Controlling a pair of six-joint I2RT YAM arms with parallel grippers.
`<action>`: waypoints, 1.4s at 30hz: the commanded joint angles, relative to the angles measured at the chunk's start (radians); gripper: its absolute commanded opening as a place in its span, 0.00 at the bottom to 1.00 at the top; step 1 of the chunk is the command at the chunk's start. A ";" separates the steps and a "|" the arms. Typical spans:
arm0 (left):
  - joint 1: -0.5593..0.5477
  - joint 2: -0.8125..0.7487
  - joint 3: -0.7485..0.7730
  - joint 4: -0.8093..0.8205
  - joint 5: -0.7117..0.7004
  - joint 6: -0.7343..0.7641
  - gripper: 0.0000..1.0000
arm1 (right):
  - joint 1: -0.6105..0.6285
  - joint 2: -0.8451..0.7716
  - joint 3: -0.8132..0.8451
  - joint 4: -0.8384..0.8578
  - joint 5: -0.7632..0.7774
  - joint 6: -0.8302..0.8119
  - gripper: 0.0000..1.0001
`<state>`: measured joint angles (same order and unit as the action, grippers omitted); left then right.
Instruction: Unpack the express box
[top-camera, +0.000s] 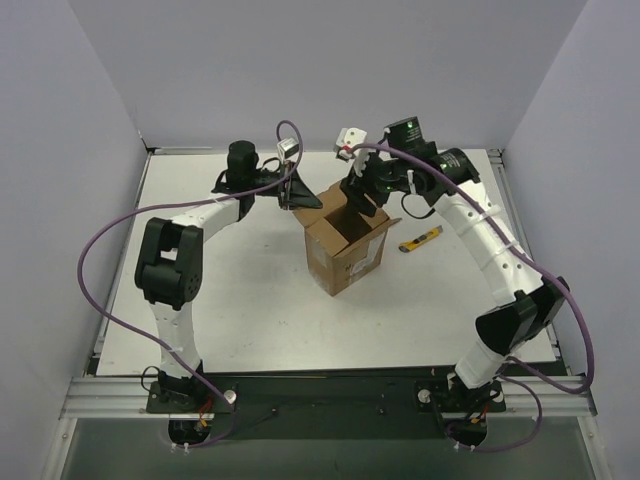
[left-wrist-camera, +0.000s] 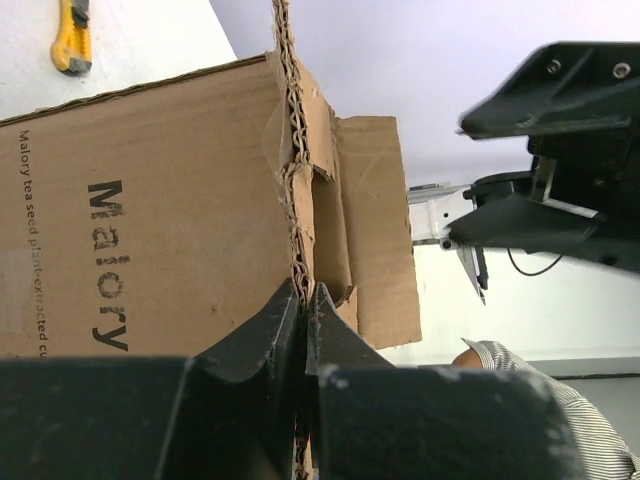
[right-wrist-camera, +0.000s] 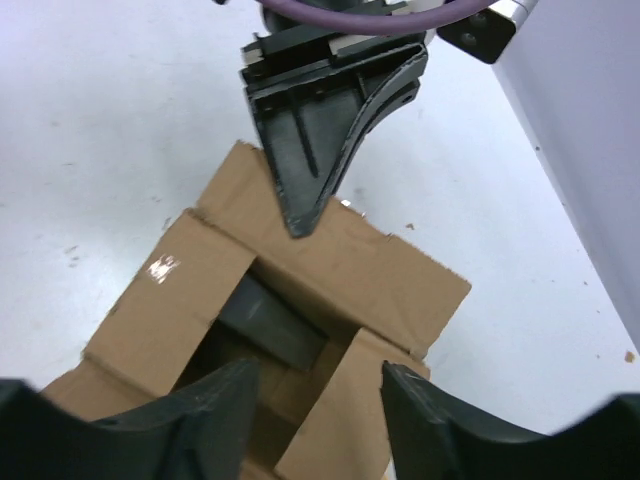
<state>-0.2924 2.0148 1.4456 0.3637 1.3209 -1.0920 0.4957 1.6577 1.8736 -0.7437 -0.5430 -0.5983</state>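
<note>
Brown cardboard box (top-camera: 345, 250) standing upright near the middle of the white table (top-camera: 230, 300), top flaps spread, white label (top-camera: 366, 262) on the side facing the arm bases. Printed word "Malory" readable on one wall in the left wrist view.

Left gripper (top-camera: 302, 194) at the box's left upper edge, fingers (left-wrist-camera: 270, 330) pressed together on the corrugated edge of one flap, cardboard pinched between them with no gap showing. Same grip seen from the right wrist camera: dark tapered tips (right-wrist-camera: 300, 220) meeting on the far flap, just behind the opening.

Right gripper (top-camera: 360, 200) directly above the open top of the box, pointing down, fingers (right-wrist-camera: 225, 400) spread well apart and touching nothing, the opening framed between them. Dark flat item (right-wrist-camera: 270, 320) lying inside the box, partly hidden under the flaps, too shadowed to identify.

Yellow-and-black knife (top-camera: 420, 240) flat on the table to the right of the box, apart from it and clear of both grippers.
</note>
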 joint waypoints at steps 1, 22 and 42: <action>-0.010 0.016 0.055 0.023 0.035 0.027 0.00 | 0.076 0.086 -0.085 0.158 0.277 -0.032 0.58; 0.001 0.030 0.111 -0.097 0.037 0.127 0.00 | 0.045 0.022 -0.189 0.319 0.710 -0.126 0.52; -0.028 0.009 0.131 -0.154 0.035 0.191 0.00 | -0.240 0.119 -0.205 0.067 0.037 0.314 0.40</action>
<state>-0.3248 2.0449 1.5364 0.2333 1.3125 -0.9489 0.2615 1.7401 1.7222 -0.5476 -0.3912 -0.3378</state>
